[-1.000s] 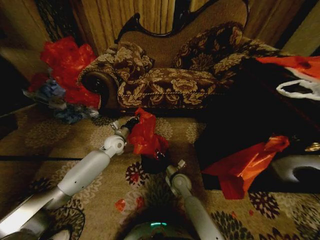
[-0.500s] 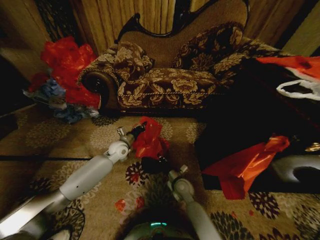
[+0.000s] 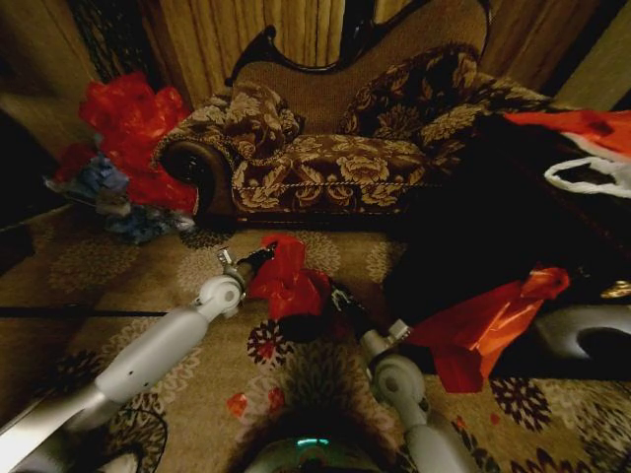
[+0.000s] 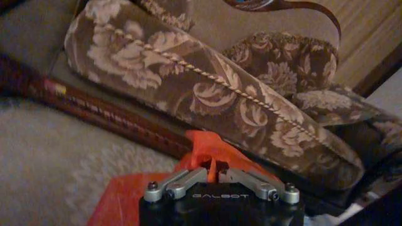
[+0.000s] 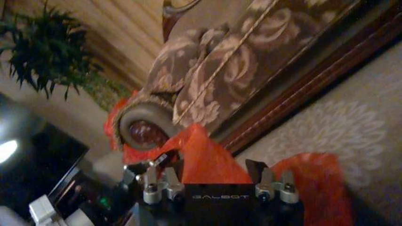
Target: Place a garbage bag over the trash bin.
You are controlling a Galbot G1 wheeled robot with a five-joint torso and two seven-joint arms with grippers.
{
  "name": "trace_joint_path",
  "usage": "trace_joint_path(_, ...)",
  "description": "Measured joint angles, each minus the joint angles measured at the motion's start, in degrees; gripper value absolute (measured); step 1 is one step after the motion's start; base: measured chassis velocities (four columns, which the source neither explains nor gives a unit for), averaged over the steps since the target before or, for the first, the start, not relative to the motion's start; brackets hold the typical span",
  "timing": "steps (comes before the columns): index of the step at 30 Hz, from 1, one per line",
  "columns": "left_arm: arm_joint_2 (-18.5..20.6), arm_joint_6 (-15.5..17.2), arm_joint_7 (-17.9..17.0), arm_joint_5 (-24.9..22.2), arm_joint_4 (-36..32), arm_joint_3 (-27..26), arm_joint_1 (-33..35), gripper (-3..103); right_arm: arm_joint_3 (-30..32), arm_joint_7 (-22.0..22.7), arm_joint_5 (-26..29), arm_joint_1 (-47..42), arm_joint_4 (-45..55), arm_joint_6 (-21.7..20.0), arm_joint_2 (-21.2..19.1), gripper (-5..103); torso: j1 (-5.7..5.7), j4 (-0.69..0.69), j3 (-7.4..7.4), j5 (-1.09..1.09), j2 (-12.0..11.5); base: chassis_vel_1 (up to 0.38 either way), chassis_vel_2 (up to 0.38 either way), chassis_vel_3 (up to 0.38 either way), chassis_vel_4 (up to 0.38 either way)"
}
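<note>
The garbage bag (image 3: 285, 280) sits bunched over the trash bin (image 3: 299, 326) on the carpet (image 3: 128, 276), in front of the sofa (image 3: 335, 148). The left gripper (image 4: 214, 175) has its jaws closed, pinching the bag's upper edge. The right gripper (image 5: 213, 175) stands with jaws spread wide, red plastic bulging between them.

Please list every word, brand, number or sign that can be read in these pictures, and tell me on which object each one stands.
"GALBOT": on the black body of the left gripper, in the left wrist view.
"GALBOT": on the black body of the right gripper, in the right wrist view.
A small yellowish label on the sofa's wooden base rail: too blurred to read.
No other text can be read.
</note>
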Motion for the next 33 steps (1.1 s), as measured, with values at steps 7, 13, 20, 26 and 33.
trace_joint_path(7, 1.4, 0.6, 0.2, -2.3, -2.9, -3.3, 4.3, 0, -1.4, 0.2, -6.7, 6.7, -11.3, 1.7, 2.3, 91, 0.00, -0.01, 0.00, 0.02, 0.0, 0.000, 0.000, 0.000, 0.000)
trace_joint_path(13, 2.3, 0.5, 0.6, -2.8, -5.0, -5.9, 7.7, 0, -1.4, -0.6, -8.1, 14.7, -23.6, 1.7, 2.4, 100, 0.00, -0.02, 0.01, 0.01, 0.0, 0.000, 0.000, 0.000, 0.000)
trace_joint_path(20, 2.6, 0.4, 1.0, -3.4, -5.7, -6.7, 8.4, 0, -4.1, -1.5, -7.8, 18.9, -28.5, 1.0, 2.7, 97, 0.00, -0.03, 0.00, 0.01, 0.0, 0.000, 0.000, 0.000, 0.000)
trace_joint_path(26, 2.5, 0.0, 1.7, -4.2, -5.7, -6.9, 8.6, 0, -8.8, -4.1, -13.4, 22.8, -31.7, -1.2, 1.2, 76, 0.00, -0.02, 0.01, 0.01, 0.0, 0.000, 0.000, 0.000, 0.000)
trace_joint_path(33, 1.8, -0.1, 1.9, -4.5, -5.7, -6.9, 8.7, 0, -12.5, -8.6, -17.1, 27.1, -37.0, -3.3, 1.1, 49, 0.01, -0.02, 0.01, 0.01, 0.0, 0.000, 0.000, 0.000, 0.000)
